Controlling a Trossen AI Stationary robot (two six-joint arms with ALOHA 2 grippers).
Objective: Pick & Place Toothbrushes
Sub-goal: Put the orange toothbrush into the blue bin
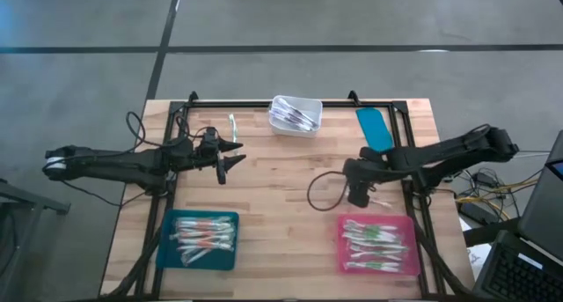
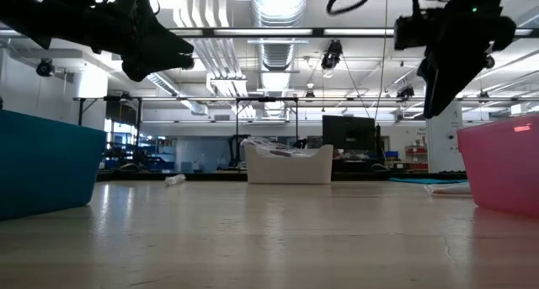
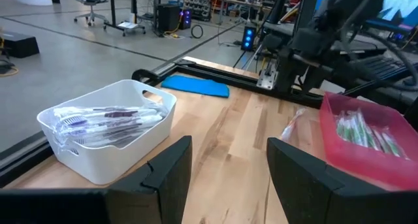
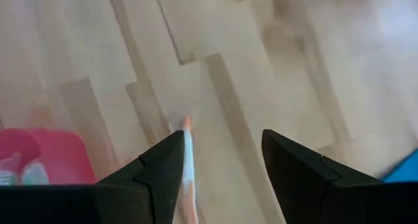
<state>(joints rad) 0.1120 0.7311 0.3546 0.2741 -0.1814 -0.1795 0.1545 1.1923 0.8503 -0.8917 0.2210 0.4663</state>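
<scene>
wood table (image 1: 281,174) in an open workshop; left gripper (image 1: 236,155) and right gripper (image 1: 361,196) gape empty.

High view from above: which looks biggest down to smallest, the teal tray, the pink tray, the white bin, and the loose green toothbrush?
1. Teal tray and pink tray: alike, no clear winner.
2. White bin.
3. Green toothbrush, far the smallest.

Wooden table (image 1: 281,174) with a white bin (image 1: 296,114) at the far edge, a blue lid (image 1: 375,128) lying flat to its right, teal tray (image 1: 199,239) near left, pink tray (image 1: 379,245) near right
</scene>
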